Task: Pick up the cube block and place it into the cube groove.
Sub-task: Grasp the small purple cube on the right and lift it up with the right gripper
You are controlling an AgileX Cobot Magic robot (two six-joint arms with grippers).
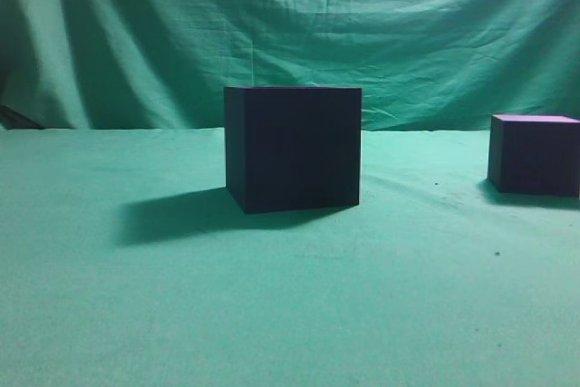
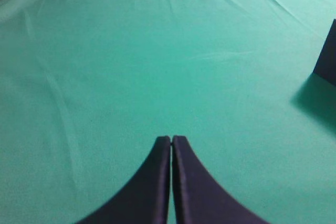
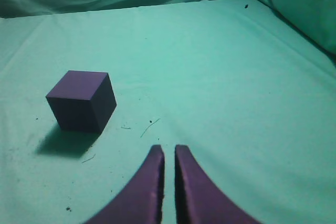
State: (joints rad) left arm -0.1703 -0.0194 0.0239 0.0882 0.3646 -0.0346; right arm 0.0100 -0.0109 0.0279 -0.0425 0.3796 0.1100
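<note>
The cube groove [image 1: 293,147], a large near-black box, stands at the middle of the green cloth. One edge of it shows at the right border of the left wrist view [image 2: 328,53]. The cube block [image 1: 535,156], smaller and dark purple with a violet top, sits at the far right. In the right wrist view the cube block [image 3: 81,100] lies ahead and to the left of my right gripper [image 3: 168,149], whose fingers are empty with only a narrow slit between them. My left gripper [image 2: 171,139] is shut and empty over bare cloth. Neither gripper shows in the exterior view.
A green cloth [image 1: 181,296] covers the table and hangs as a backdrop [image 1: 408,24]. Small dark specks and threads lie on the cloth near the cube block [image 3: 149,126]. The backdrop rises close at the far right of the right wrist view [image 3: 304,3].
</note>
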